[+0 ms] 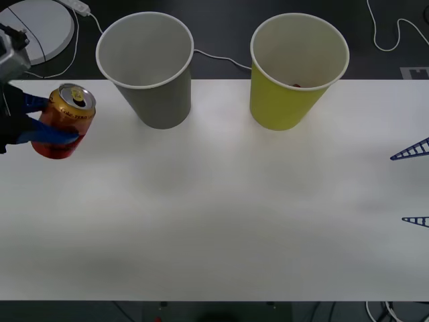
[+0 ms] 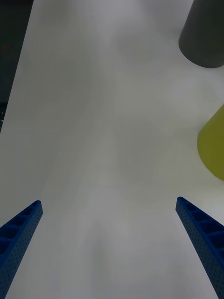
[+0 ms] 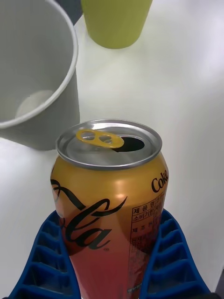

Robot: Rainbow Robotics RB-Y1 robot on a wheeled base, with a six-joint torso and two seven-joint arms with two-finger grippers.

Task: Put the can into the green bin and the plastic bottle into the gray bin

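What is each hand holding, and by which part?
The left hand clamps the small red-orange aluminium drink can by its side wall. The right hand is open, holding nothing.

The gray bin and green bin stand apart at the table's far edge. Near them, the table is open.

Can: "Coca-Cola" script, "Coke" at side, small Korean print unreadable.
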